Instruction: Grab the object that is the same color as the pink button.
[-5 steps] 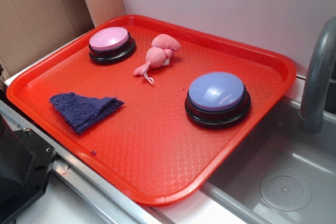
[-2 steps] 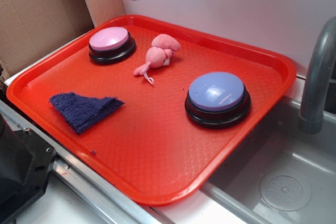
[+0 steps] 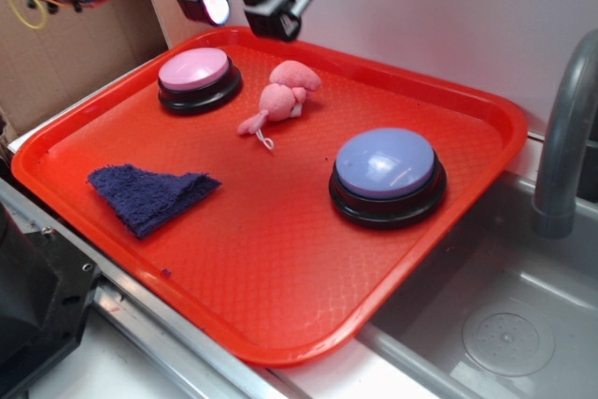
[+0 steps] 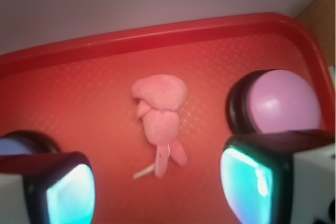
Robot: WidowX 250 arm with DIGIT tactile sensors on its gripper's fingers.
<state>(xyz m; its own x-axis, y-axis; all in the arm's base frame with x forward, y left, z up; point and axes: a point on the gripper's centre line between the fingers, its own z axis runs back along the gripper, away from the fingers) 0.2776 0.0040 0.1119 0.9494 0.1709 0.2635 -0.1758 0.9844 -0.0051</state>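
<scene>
The small pink plush toy point(image 3: 285, 97) lies on the red tray point(image 3: 280, 259) near its far edge, between the two buttons, its thin tail and white string pointing toward the front left. The wrist view shows it point(image 4: 160, 116) centred ahead of the jaws. The pink button point(image 3: 194, 69) on its black base stands at the tray's far left; it also shows in the wrist view point(image 4: 283, 100). My gripper point(image 3: 238, 2) hangs open and empty in the air above the tray's far edge, over and behind the pink button and the toy.
A larger lavender-blue button point(image 3: 386, 164) on a black base stands at the right of the tray. A dark blue-purple cloth point(image 3: 149, 192) lies at the front left. A cardboard wall point(image 3: 56, 53) is at the left, a grey faucet point(image 3: 565, 128) and sink point(image 3: 505, 334) at the right.
My gripper has come into view from the top left and moved down and right toward the tray's far edge. Nothing on the tray has moved.
</scene>
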